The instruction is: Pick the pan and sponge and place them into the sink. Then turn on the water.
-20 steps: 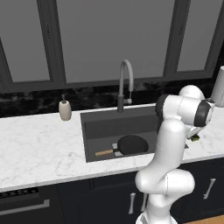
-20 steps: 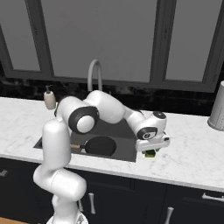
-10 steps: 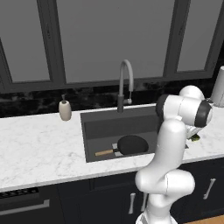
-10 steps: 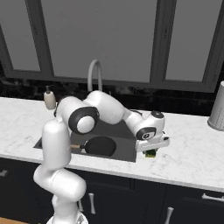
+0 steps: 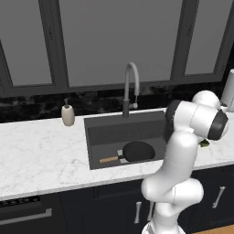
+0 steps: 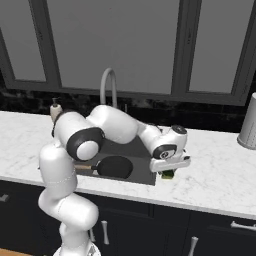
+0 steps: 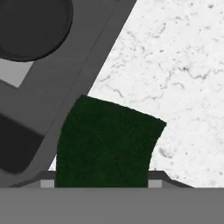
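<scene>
The dark green sponge is held just above the white marble counter just right of the sink's rim, and shows small under the hand. My gripper is down over it, the fingers on either side of it and their tips hidden behind it; it looks shut on the sponge. The round black pan rests on the sink floor with its light wooden handle pointing left, and appears again beside my arm and at the upper left of the hand view. The gooseneck faucet stands behind the basin with no water running.
A beige soap dispenser stands on the counter left of the sink. A grey metal canister sits at the far right by the backsplash. The sink's lighter drain plate shows beside the pan. Dark windows rise behind the counter.
</scene>
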Robot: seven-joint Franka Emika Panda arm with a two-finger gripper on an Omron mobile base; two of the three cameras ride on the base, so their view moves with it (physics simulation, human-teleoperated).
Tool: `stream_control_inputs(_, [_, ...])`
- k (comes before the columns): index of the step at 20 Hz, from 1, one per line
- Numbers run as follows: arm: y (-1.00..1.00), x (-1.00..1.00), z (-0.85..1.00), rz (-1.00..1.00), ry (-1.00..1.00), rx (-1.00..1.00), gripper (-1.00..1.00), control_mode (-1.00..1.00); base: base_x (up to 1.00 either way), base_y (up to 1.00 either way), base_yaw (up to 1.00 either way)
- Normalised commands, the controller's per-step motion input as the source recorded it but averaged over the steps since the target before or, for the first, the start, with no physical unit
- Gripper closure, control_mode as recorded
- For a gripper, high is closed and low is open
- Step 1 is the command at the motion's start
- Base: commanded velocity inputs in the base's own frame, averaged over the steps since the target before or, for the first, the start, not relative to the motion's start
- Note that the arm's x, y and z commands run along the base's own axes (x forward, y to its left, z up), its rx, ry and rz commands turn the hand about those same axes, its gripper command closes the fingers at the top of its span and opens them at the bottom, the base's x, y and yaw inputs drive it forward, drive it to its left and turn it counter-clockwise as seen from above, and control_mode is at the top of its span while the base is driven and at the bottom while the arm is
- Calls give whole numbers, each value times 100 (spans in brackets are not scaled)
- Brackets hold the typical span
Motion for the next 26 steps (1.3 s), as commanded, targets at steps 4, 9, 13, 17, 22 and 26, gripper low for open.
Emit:
stream_control_inputs(4, [66,-21,70,4,-2,5,100,-100,0,0,0])
stream_control_inputs(9, [97,-15,41,4,0,8,100,-100,0,0,0])
stream_control_inputs(13, [100,-12,5,2,-2,11,100,-100,0,0,0])
stream_control_inputs(17, [80,0,2,4,-1,13,100,-100,0,0,0])
stream_control_inputs(22, [64,9,0,12,0,5,100,-100,0,0,0])
stream_control_inputs(26, [38,19,-6,11,0,0,100,-100,0,0,0])
